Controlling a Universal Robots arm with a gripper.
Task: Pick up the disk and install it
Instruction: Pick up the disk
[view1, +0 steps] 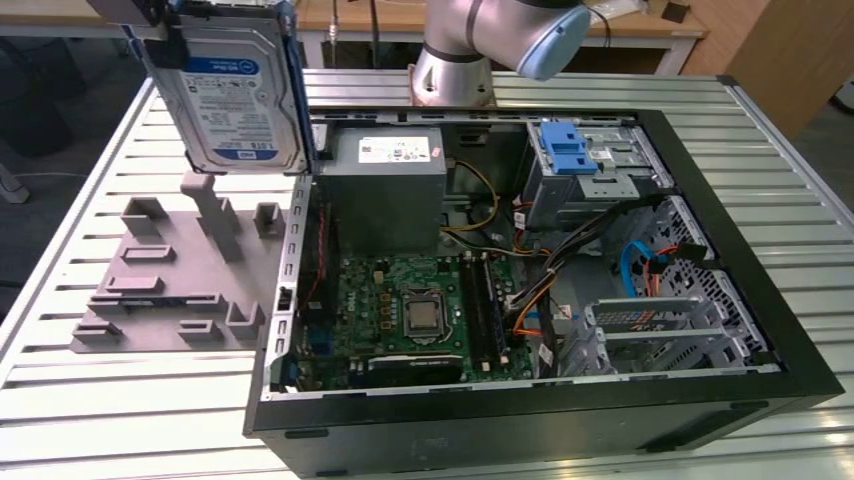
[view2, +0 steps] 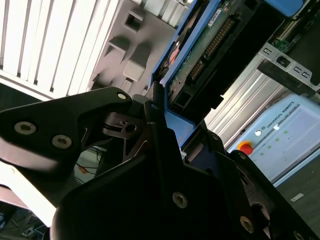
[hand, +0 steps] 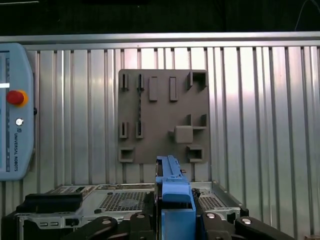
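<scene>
The gripper pinches the disk by its blue frame, above the grey holder plate; this narrow edge grip may let the disk tilt or slip

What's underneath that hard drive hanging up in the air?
Under the disk lies a grey slotted plate on the ribbed metal table, beside the open computer case. In the first wrist view the disk's blue frame hides a strip of the plate's edge.
</scene>
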